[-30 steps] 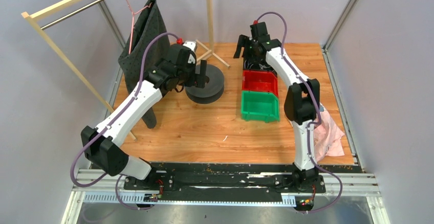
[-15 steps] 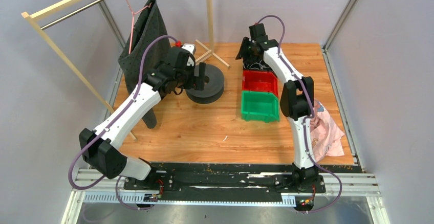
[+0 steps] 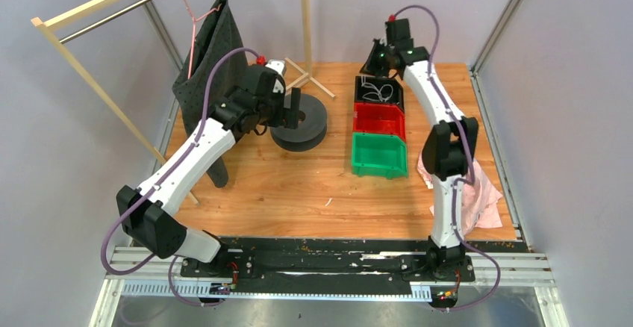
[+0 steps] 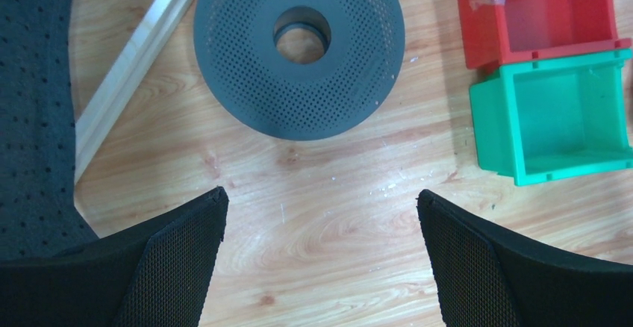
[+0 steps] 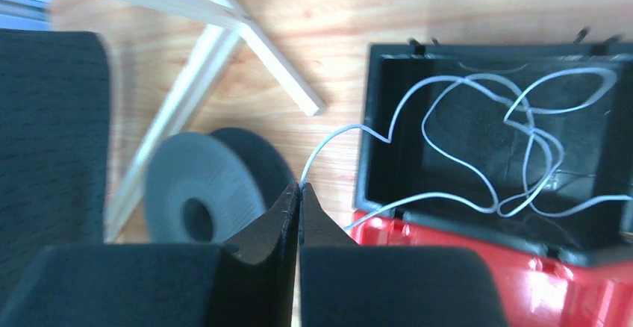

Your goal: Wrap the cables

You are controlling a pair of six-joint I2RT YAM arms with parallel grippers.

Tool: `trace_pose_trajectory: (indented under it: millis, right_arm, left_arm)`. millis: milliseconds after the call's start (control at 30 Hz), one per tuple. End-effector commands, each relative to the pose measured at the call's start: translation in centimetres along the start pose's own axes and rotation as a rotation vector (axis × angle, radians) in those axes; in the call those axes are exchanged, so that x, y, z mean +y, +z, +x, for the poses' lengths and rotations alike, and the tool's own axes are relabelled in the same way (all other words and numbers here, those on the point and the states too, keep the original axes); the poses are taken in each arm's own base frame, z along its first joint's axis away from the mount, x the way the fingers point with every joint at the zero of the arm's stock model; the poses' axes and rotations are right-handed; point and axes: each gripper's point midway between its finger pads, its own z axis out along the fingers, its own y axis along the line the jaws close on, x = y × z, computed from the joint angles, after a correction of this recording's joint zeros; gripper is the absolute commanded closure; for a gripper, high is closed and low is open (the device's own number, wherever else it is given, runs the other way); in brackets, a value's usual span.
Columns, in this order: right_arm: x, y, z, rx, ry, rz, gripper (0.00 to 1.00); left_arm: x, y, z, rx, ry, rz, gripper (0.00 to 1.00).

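Observation:
Thin white cables (image 5: 478, 118) lie in loose loops inside a black bin (image 5: 371, 110), also seen in the top view as cables (image 3: 382, 90). One strand rises out over the bin's left wall to my right gripper (image 5: 300, 187), which is shut on it above the bin's far left corner (image 3: 377, 57). A dark grey perforated spool (image 4: 351, 66) lies flat on the wooden table (image 3: 298, 185). My left gripper (image 4: 321, 196) hangs open over bare wood just short of the spool (image 3: 310, 129), with nothing between its fingers.
A red bin (image 3: 378, 122) and a green bin (image 3: 379, 155) sit in a row in front of the black bin. A wooden rack (image 3: 97, 6) with a dark hanging cloth (image 3: 209, 51) stands at the left. A pink cloth (image 3: 481, 196) lies at the right.
My right gripper has shut on a cable strand in the black bin and lifted back to the right, uncovering the bin. The left arm has barely moved.

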Motion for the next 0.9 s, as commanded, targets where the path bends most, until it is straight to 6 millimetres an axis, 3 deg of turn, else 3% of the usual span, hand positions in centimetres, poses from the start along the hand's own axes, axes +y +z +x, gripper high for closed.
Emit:
trace_pose_trajectory:
  millis: [0, 133, 233, 433, 667, 867]
  right_arm:
    - [8.0, -14.7, -8.6, -0.278, -0.152, -0.222, 0.99]
    - [12.0, -23.6, -11.1, -0.431, -0.223, -0.327, 0.99]
    - [14.5, -29.1, -11.5, -0.514, -0.265, -0.415, 0.99]
    - [17.5, -35.7, -9.6, -0.548, -0.357, -0.584, 0.99]
    - [19.6, -38.4, -6.1, -0.474, -0.475, -0.770, 0.99]
    - [19.8, -38.3, -2.9, -0.356, -0.522, -0.879, 0.99]
  left_arm:
    - [0.0, -1.4, -3.5, -0.089, 0.025, -0.011, 0.00]
    - [-0.6, -2.8, -6.6, -0.164, 0.044, 0.008, 0.00]
    - [-1.9, -3.9, -8.8, -0.212, 0.060, 0.072, 0.01]
    - [-5.5, -7.1, -12.9, -0.309, 0.109, 0.263, 0.02]
    - [-9.3, -10.8, -14.9, -0.371, 0.163, 0.489, 0.04]
    - [-14.0, -13.3, -13.4, -0.357, 0.242, 0.815, 0.05]
